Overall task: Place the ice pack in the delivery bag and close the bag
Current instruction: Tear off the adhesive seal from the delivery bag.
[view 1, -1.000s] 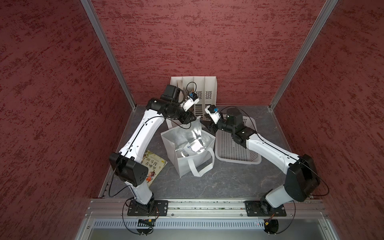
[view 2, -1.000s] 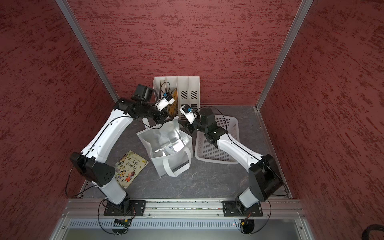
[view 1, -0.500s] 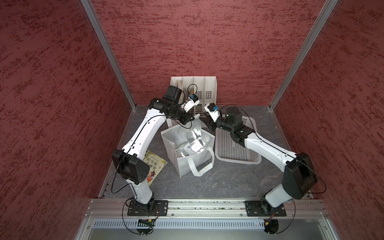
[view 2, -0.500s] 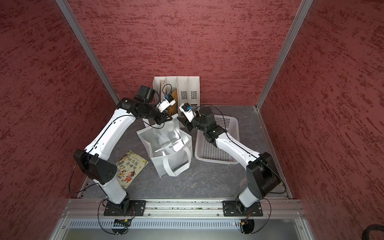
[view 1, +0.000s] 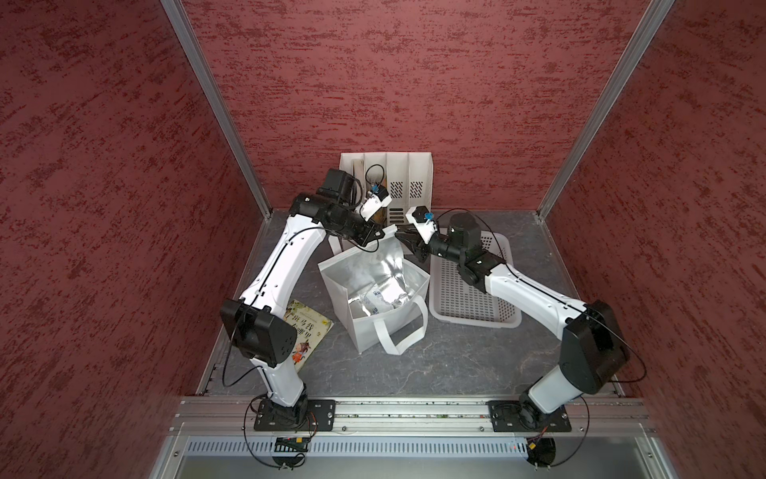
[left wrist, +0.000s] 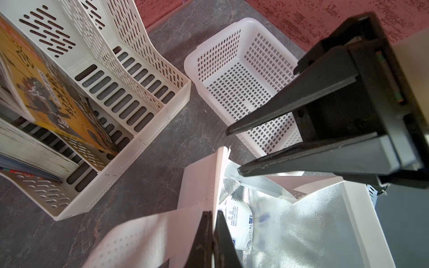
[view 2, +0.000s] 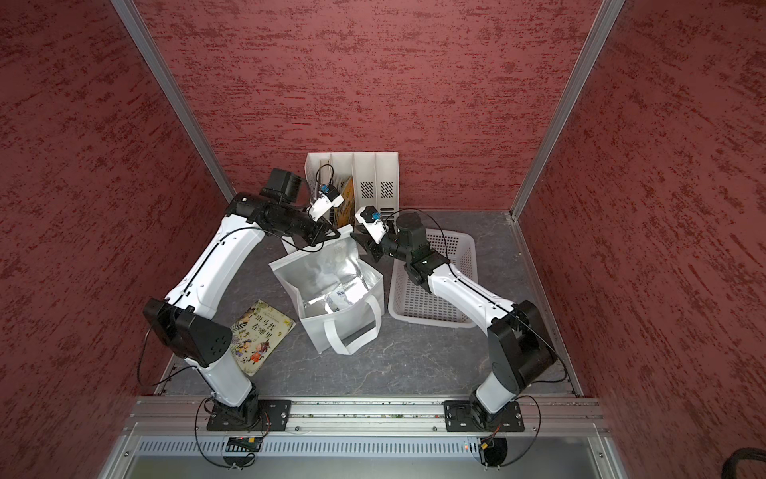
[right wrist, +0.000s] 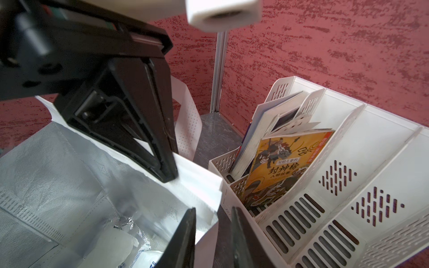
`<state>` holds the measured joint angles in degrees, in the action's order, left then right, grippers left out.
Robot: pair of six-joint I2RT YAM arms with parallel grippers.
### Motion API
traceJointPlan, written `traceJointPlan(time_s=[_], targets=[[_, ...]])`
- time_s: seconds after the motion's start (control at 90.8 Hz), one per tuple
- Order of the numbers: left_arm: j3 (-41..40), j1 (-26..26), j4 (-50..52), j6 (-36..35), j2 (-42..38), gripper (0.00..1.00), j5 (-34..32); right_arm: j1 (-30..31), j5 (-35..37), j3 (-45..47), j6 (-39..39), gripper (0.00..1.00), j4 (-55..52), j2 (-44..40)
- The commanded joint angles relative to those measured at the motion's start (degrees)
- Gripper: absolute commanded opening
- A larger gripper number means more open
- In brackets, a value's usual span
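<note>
Left wrist view is showing the left pincer [left wrist: 212, 217] clenching the bag's [left wrist: 313, 220] flap [left wrist: 200, 178] and the right pincer [left wrist: 234, 152], jaws apart, straddling its corner, probably for closing it over the ice pack [left wrist: 239, 222] inside.

The delivery bag [view 1: 357, 324] is showing plain white outside and crinkled silver foil inside. In it, the ice pack [view 1: 379, 299] is showing white with blue print. At the bag's three o'clock, the basket [view 1: 460, 290] is showing white, gridded with small holes. At twelve o'clock, the slotted file rack [view 1: 416, 174] is showing cream-white, and the upright book [right wrist: 278, 167] in it is showing orange-yellow with black characters. At nine o'clock, the flat book [view 1: 309, 331] is showing pale green. The table [view 1: 435, 365] is showing veined dark grey.
</note>
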<state>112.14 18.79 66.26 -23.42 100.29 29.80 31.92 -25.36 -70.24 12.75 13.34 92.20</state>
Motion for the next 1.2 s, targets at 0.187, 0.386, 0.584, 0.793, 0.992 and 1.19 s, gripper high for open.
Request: traceJointPlan(time_s=[0.187, 0.386, 0.584, 0.793, 0.992, 1.19], targets=[[1.22, -0.07, -0.36, 0.75, 0.26, 0.03, 3.07, 0.00, -1.47, -1.95, 1.45, 0.30, 2.43, 0.31], [1.17, -0.07, -0.17, 0.74, 0.26, 0.03, 3.29, 0.15, -2.63, -1.98, 1.83, 0.28, 2.29, 0.22], [1.24, -0.07, 0.10, 0.74, 0.17, 0.02, 3.58, 0.28, -2.97, -1.88, 1.91, 0.27, 2.39, 0.25], [1.00, -0.07, 0.19, 0.75, 0.08, 0.02, 3.60, 0.24, -3.69, -1.51, 1.84, 0.26, 2.86, -0.06], [1.00, -0.08, 0.01, 0.88, 0.08, 0.02, 3.51, 0.23, -3.99, -0.34, 1.82, 0.25, 3.31, -0.83], [1.03, -0.08, 0.01, 0.93, 0.12, 0.02, 3.40, 0.33, -4.01, 0.50, 1.58, 0.23, 3.23, -1.31]])
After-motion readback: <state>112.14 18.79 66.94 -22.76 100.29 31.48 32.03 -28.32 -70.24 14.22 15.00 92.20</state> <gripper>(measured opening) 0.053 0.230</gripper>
